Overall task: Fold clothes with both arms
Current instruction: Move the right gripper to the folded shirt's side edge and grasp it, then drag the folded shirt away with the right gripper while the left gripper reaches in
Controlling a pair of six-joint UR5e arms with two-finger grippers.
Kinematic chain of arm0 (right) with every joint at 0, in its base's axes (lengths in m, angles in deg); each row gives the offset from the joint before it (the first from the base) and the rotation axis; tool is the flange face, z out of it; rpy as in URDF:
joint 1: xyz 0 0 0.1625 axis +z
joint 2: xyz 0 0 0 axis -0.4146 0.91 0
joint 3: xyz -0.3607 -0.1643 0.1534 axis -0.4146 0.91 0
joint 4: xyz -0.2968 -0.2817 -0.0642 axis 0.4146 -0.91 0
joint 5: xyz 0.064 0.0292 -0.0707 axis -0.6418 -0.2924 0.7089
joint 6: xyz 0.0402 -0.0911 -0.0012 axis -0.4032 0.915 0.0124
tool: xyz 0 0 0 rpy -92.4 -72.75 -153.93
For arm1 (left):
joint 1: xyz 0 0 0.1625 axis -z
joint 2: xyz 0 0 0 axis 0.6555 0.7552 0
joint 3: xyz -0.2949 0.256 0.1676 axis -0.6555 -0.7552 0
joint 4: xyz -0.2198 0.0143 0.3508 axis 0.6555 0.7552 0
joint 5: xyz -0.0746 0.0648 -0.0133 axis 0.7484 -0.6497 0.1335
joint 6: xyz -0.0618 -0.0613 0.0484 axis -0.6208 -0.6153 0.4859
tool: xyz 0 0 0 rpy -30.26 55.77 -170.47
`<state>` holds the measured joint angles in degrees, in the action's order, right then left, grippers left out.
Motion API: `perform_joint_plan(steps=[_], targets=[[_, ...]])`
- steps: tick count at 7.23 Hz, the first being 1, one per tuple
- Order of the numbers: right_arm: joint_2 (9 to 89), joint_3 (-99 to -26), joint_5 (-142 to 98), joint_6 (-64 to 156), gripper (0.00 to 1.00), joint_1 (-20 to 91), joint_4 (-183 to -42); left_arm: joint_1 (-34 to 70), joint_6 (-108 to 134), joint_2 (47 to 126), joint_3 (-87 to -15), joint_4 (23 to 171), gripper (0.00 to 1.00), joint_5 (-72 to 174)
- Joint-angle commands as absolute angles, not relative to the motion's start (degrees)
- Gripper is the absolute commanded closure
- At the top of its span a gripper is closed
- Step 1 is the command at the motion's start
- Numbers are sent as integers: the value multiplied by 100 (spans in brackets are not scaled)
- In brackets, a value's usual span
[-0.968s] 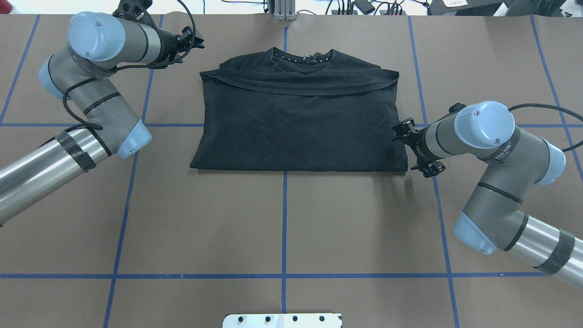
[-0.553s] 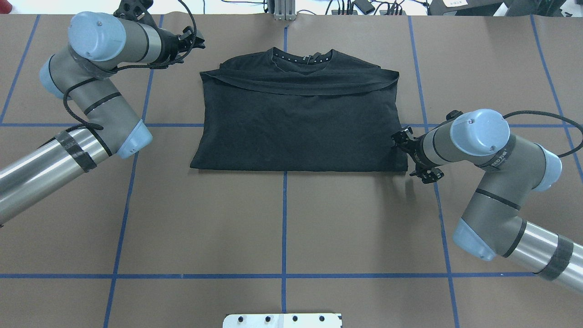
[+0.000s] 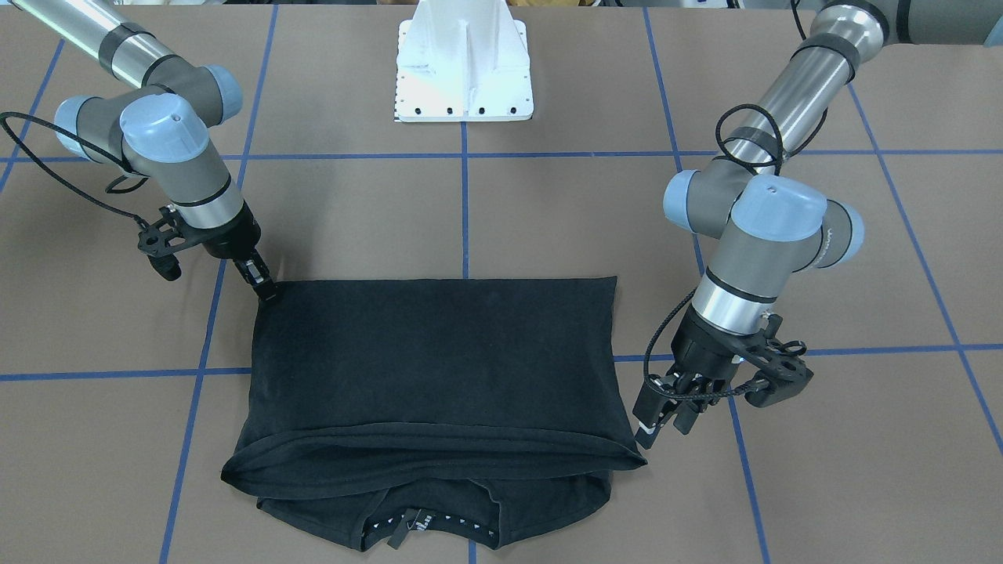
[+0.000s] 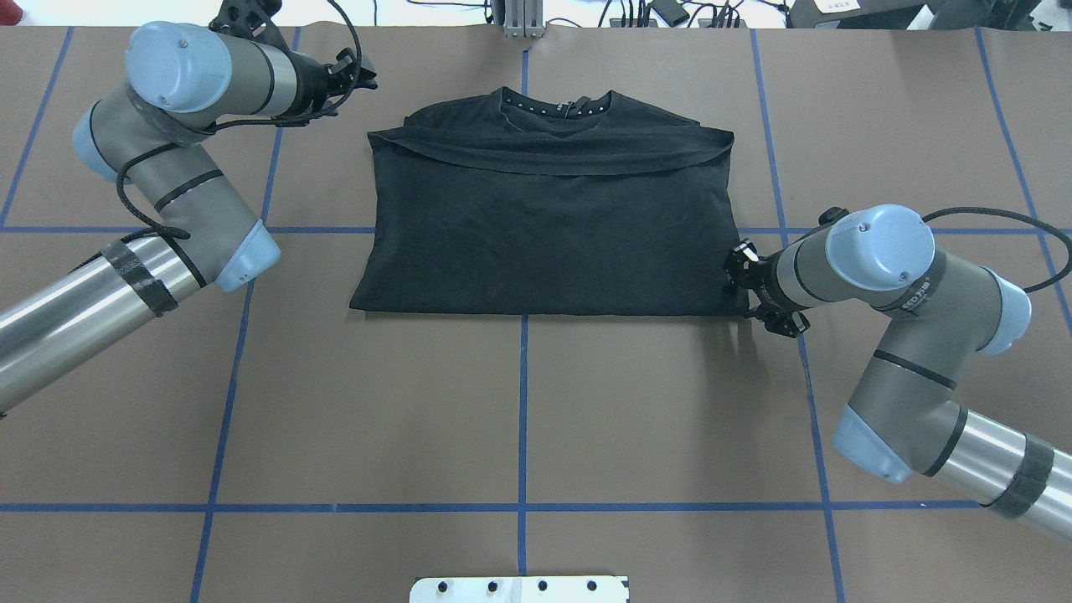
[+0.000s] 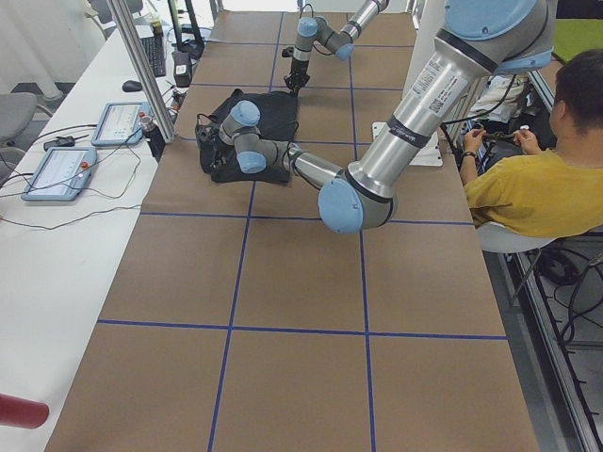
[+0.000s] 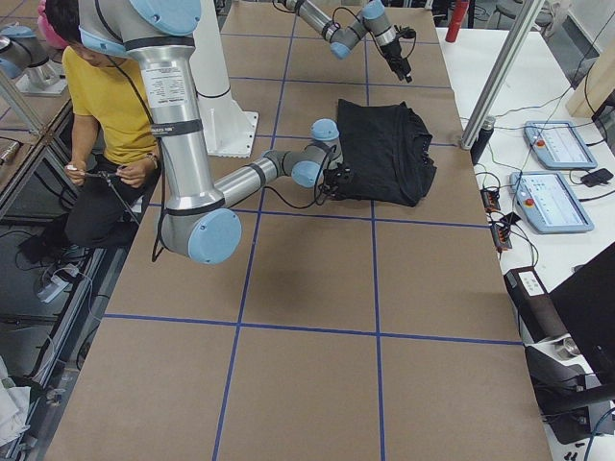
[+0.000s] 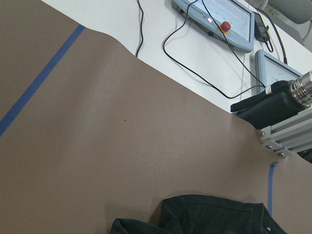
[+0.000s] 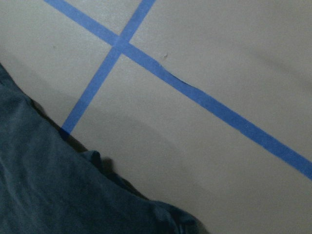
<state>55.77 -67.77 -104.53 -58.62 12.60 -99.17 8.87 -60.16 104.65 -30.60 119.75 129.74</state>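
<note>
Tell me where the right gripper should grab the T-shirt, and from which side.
Take the T-shirt at its corner nearest the robot on the right arm's side, coming in low from outside the cloth. It lies flat and doubled, so only the edge offers both layers, and the right gripper sits right at that corner.

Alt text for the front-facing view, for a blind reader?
A folded black T-shirt lies flat on a brown table with blue tape lines, collar nearest the camera. At view left the right pincer points down at the shirt's far corner; at view right the left pincer hangs open beside a near corner.
</note>
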Motion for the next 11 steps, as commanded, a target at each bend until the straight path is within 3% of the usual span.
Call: perform_joint_plan(steps=[1, 3, 5, 7, 8, 9, 11], targets=[[5645, -6891, -10499, -5837, 100, 1268, -9924, 887, -6017, 10465, -3063, 11981, 23, 12982], [6335, -7817, -10813, -5854, 100, 1259, -9951, 887, -6017, 10465, -3167, 11972, 23, 12991], [6987, -8795, -11671, -5959, 100, 752, -10021, 826, -6035, 10395, -4024, 11519, 23, 13217], [7095, -9176, -12885, -6318, 100, -158, -10021, 817, -6393, 10255, -4380, 11260, 23, 13878], [7069, -9212, -12889, -6529, 66, -747, -10021, 817, -6404, 10245, -4512, 11225, 23, 13913], [7060, -9186, -12968, -6523, 1, -927, -10021, 756, -6674, 10123, -4644, 11242, 23, 14053], [7052, -9055, -13981, -6479, 0, -414, -10013, 467, -6878, 9765, -5099, 11225, 23, 14019]])
